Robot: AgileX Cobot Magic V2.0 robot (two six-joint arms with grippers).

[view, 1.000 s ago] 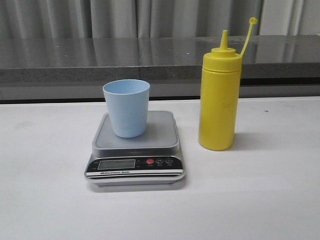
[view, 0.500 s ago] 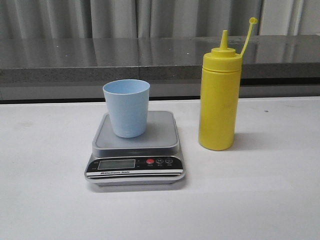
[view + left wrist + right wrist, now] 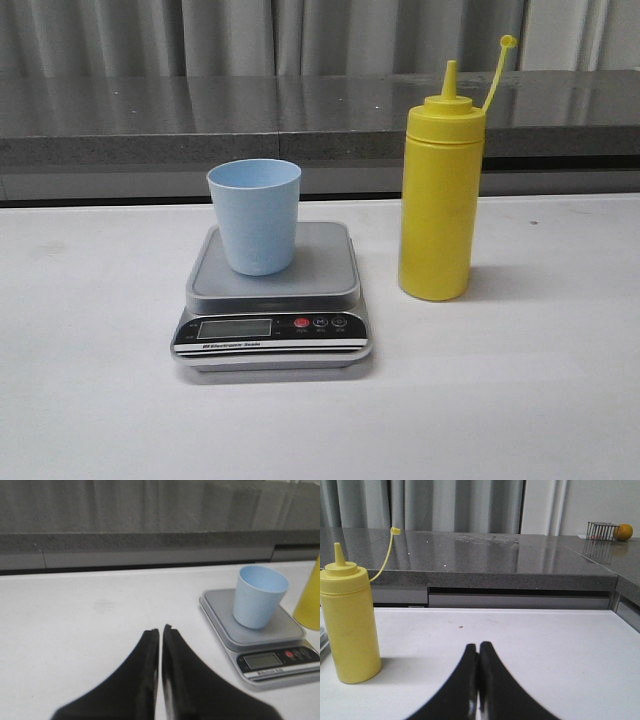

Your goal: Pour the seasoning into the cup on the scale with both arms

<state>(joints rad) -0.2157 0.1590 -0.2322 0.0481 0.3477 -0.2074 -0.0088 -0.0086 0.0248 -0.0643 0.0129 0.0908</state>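
Currently both fingers [image 3: 160, 630] [image 3: 478, 645] are closed, empty; cup [image 3: 254, 215] upright on scale [image 3: 272, 300], seasoning [image 3: 440, 190] beside

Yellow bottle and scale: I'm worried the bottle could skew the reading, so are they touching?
Apart. The front view shows bare table between the yellow bottle and the scale.
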